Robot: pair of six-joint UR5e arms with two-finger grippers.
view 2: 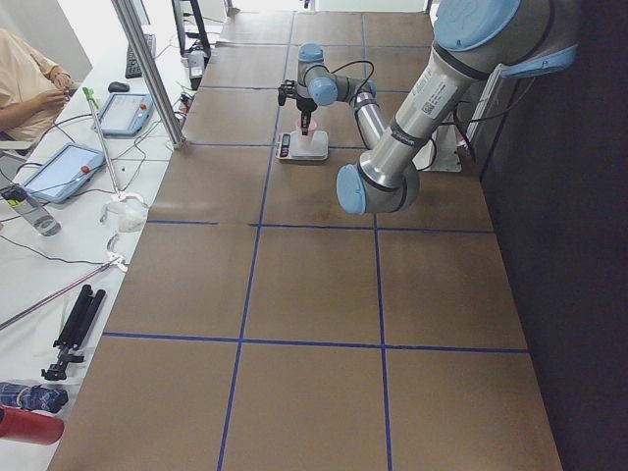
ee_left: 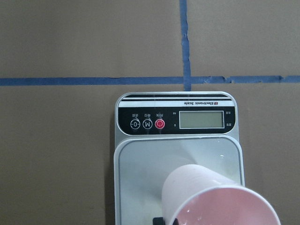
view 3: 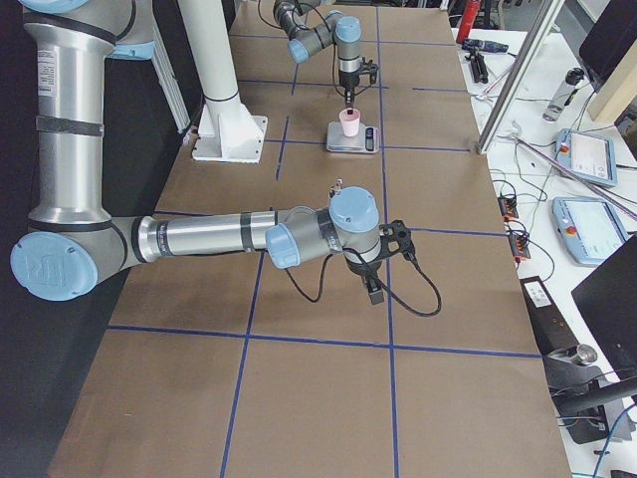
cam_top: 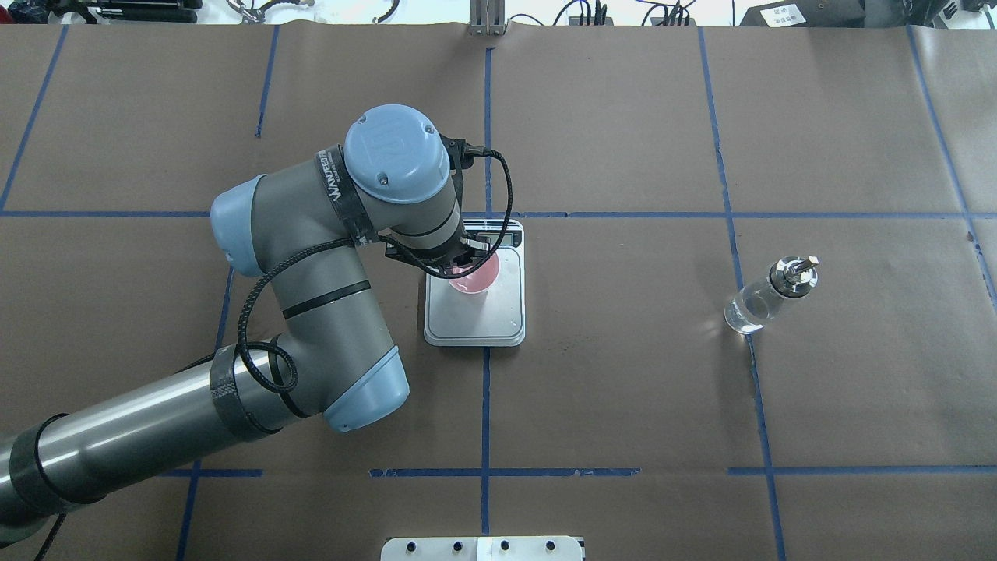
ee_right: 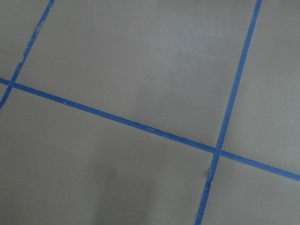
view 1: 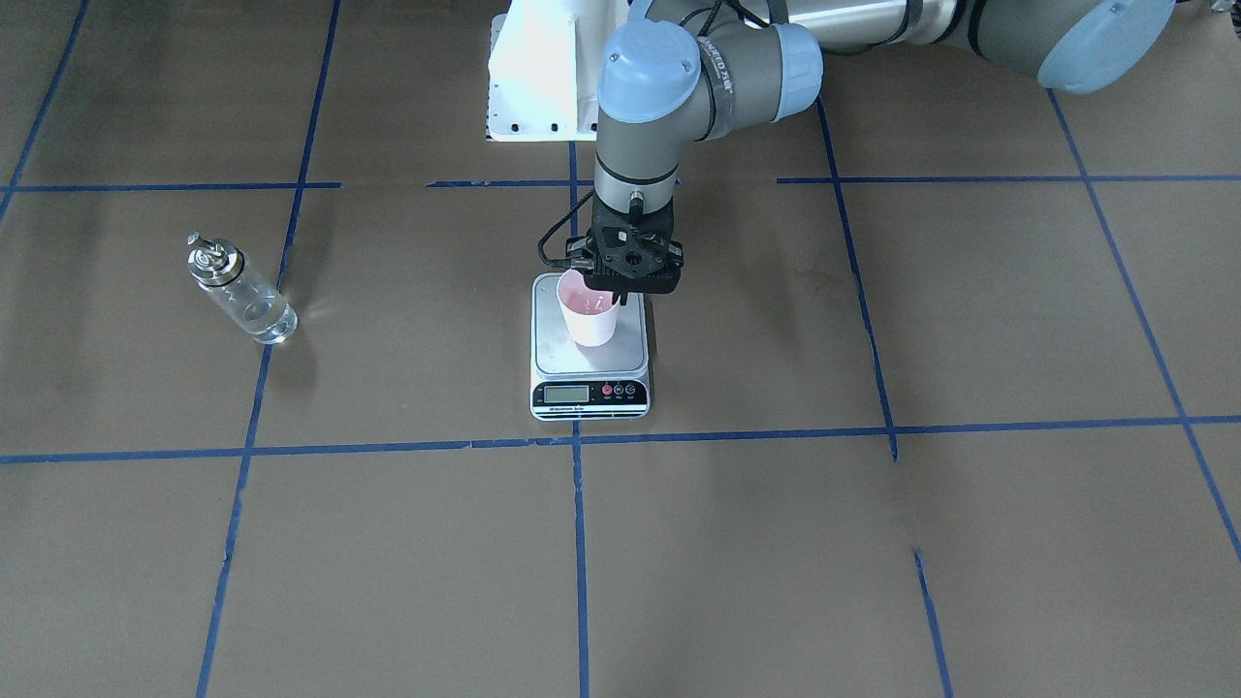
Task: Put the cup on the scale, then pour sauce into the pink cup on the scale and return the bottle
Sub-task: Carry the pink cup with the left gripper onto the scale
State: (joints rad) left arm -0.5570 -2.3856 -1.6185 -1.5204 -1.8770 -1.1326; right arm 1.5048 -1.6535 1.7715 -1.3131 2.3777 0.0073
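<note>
The left gripper points straight down at the cup and pinches its rim wall, with one finger inside. The cup stands upright just beneath it on the plate of the scale. The bottle, with clear sauce inside, stands well apart to that gripper's right. The right gripper hangs over the table; I cannot tell whether its fingers are spread or together.

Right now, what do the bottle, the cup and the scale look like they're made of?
Bottle: clear glass by the look, see-through with bright glints; its cap is shiny silver metal. Cup: matte pale pink, likely plastic or paper; the look leaves it open. Scale: dull silver-grey plate, probably steel, with a glossy black, plastic-looking front strip.
</note>
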